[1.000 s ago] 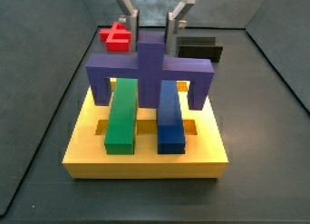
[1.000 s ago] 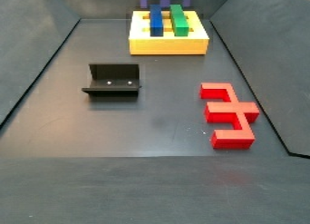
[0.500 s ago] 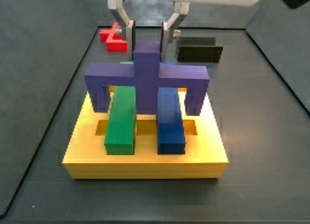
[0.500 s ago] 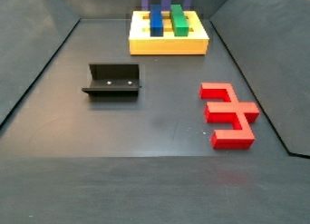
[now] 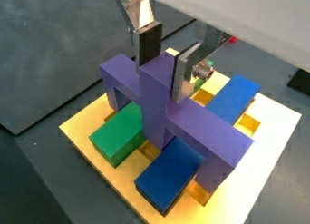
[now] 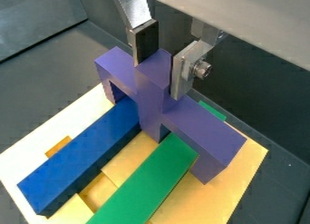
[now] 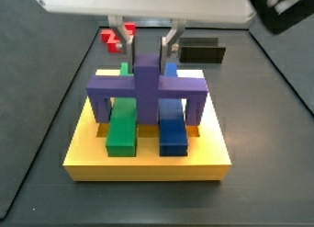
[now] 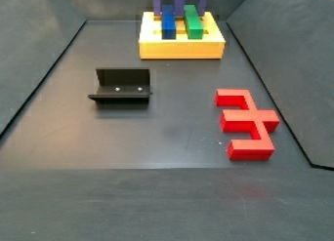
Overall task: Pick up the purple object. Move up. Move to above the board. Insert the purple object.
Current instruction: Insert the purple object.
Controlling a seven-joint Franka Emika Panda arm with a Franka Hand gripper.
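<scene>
The purple object [image 7: 147, 86] is a bridge-shaped block that stands across the yellow board [image 7: 147, 162], its crossbar spanning the long green bar [image 7: 123, 125] and the long blue bar [image 7: 173, 128], one leg down at each outer side. My gripper [image 7: 147, 49] is right above it, shut on the raised central ridge. Both wrist views show the fingers [image 5: 147, 44] [image 6: 186, 69] pressed flat on either side of the ridge of the purple object [image 5: 169, 114] [image 6: 155, 99]. In a side view the purple object [image 8: 177, 3] shows at the far edge on the board [image 8: 182, 48].
A red piece [image 8: 245, 123] lies on the dark floor away from the board, and also shows beyond it [image 7: 117, 36]. The black fixture [image 8: 121, 87] stands mid-floor and shows behind the board [image 7: 203, 52]. Dark walls bound the floor.
My gripper has come down with the purple object in it. The crossbar sits lower over the green and blue bars and the legs reach further down at the board's sides.
</scene>
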